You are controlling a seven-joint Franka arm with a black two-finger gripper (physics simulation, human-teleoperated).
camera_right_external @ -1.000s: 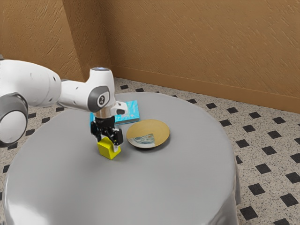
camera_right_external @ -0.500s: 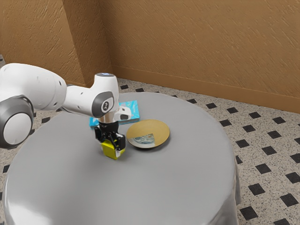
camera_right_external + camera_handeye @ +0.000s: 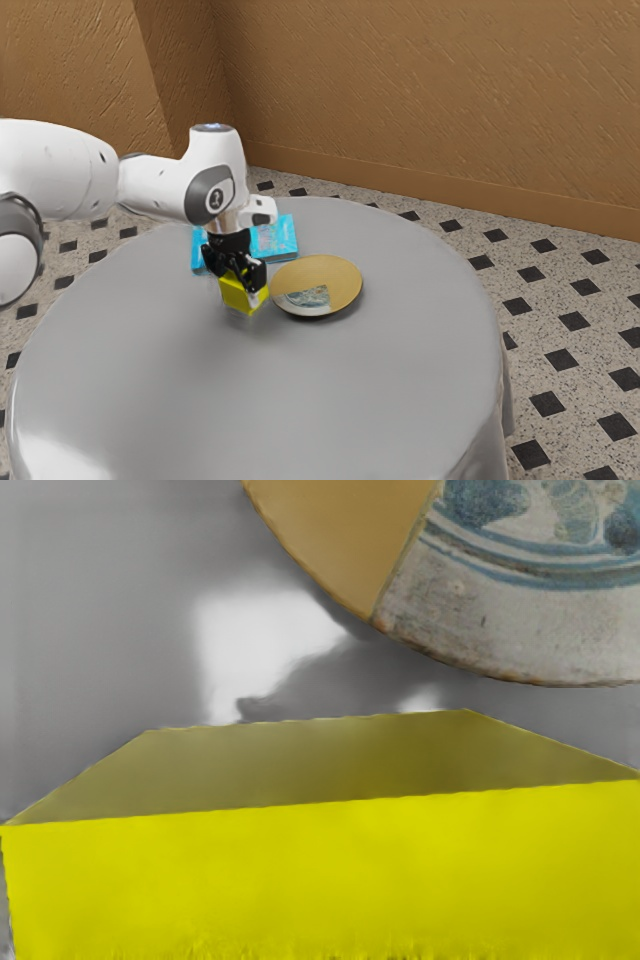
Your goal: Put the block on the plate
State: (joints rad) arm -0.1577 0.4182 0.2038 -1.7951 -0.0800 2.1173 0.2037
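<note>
White arm [image 3: 70,168] bent, end effector [image 3: 243,286] downward, gripping

- Exterior view: set back at the arm's [image 3: 70,170] side, looking down aslant across the bench [image 3: 350,400] toward the wall [image 3: 430,90].
- Wrist view: at the end effector [image 3: 240,286], close to the block [image 3: 300,880], facing down.
- Shared: block, part of the plate [image 3: 330,275], some bench.

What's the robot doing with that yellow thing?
I'm holding the yellow block in my black gripper, and it looks lifted a little off the grey table. My job is to put it on the round plate, but it isn't there yet: it's beside the plate, towards the exterior view's left. A flat blue thing, maybe a book, lies behind them.
</note>
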